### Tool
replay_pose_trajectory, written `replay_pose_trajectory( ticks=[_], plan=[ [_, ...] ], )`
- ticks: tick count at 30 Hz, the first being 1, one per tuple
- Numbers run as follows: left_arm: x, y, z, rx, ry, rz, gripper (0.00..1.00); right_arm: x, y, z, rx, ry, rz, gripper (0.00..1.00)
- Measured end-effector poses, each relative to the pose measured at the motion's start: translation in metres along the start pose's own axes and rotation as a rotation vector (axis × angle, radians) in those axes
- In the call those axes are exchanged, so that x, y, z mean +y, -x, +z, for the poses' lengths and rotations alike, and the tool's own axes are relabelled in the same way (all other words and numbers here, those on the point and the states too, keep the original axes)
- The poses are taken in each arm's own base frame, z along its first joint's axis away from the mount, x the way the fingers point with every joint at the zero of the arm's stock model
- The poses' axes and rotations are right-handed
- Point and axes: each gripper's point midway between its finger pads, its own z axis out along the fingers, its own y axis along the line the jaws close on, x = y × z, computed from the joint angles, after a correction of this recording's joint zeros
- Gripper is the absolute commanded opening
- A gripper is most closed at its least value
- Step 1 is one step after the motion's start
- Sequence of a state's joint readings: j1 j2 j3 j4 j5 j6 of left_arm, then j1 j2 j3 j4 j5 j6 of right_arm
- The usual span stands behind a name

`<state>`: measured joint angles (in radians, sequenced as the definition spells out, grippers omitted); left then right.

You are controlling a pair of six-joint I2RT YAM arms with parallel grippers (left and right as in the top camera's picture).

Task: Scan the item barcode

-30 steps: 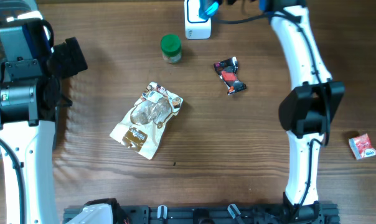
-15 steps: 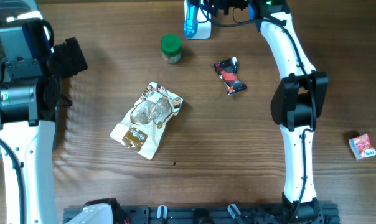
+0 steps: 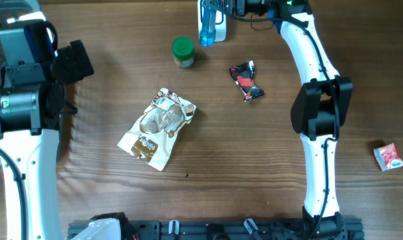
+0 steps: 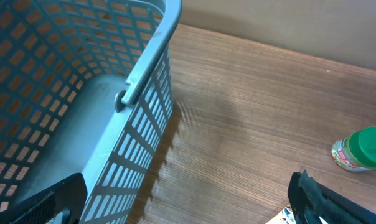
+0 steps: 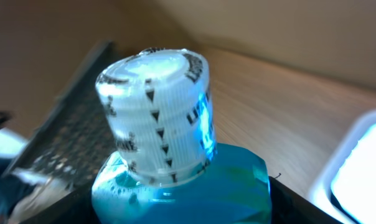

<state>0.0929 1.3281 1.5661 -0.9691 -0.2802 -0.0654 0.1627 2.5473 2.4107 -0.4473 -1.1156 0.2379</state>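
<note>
One blue bottle (image 3: 206, 30) is clasped between the jaws of the right gripper (image 5: 175, 177) at the table's (image 3: 255, 173) far edge, overlapping the single white scanner (image 3: 221, 32) as seen from overhead. Four other items are counted: one green-lidded jar (image 3: 183, 52), one snack bag (image 3: 157, 127), one red-and-black wrapper (image 3: 246, 81), one small red box (image 3: 389, 157). The left gripper (image 4: 185, 208) is spread wide and empty beside one basket (image 4: 144, 81).

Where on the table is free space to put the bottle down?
Bare wood lies between the snack bag and the right arm, below the wrapper. Crowded at the far edge: jar, white device, bottle.
</note>
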Motion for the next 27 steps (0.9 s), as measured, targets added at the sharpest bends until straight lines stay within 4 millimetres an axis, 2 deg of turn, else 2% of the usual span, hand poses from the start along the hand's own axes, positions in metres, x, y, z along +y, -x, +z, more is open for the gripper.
replay_pose_trajectory(
  ticks=[3, 4, 6, 9, 12, 14, 15, 17, 22, 27],
  plan=[
    [0.0, 0.0, 0.0, 0.0, 0.0, 0.0, 1.0, -0.022, -0.017, 0.0, 0.042, -0.152, 0.058, 0.38],
    [0.0, 0.0, 0.0, 0.0, 0.0, 0.0, 1.0, -0.03, -0.023, -0.003, 0.064, -0.254, 0.079, 0.38],
    [0.0, 0.0, 0.0, 0.0, 0.0, 0.0, 1.0, -0.026, -0.031, -0.012, 0.115, -0.373, 0.098, 0.38],
    [0.0, 0.0, 0.0, 0.0, 0.0, 0.0, 1.0, 0.012, -0.028, -0.033, 0.164, -0.526, 0.081, 0.38],
    [0.0, 0.0, 0.0, 0.0, 0.0, 0.0, 1.0, 0.067, -0.029, -0.063, 0.207, -0.661, 0.066, 0.34],
    [0.0, 0.0, 0.0, 0.0, 0.0, 0.0, 1.0, 0.093, -0.039, -0.08, 0.247, -0.739, 0.078, 0.32],
    [0.0, 0.0, 0.0, 0.0, 0.0, 0.0, 1.0, 0.1, -0.043, -0.085, 0.261, -0.766, 0.087, 0.31],
    [0.0, 0.0, 0.0, 0.0, 0.0, 0.0, 1.0, 0.108, -0.064, -0.099, 0.326, -0.867, 0.137, 0.29],
    [0.0, 0.0, 0.0, 0.0, 0.0, 0.0, 1.0, 0.108, -0.1, -0.118, 0.413, -1.104, 0.252, 0.29],
    [0.0, 0.0, 0.0, 0.0, 0.0, 0.0, 1.0, 0.124, -0.111, -0.106, 0.329, -1.248, 0.334, 0.3]
  ],
)
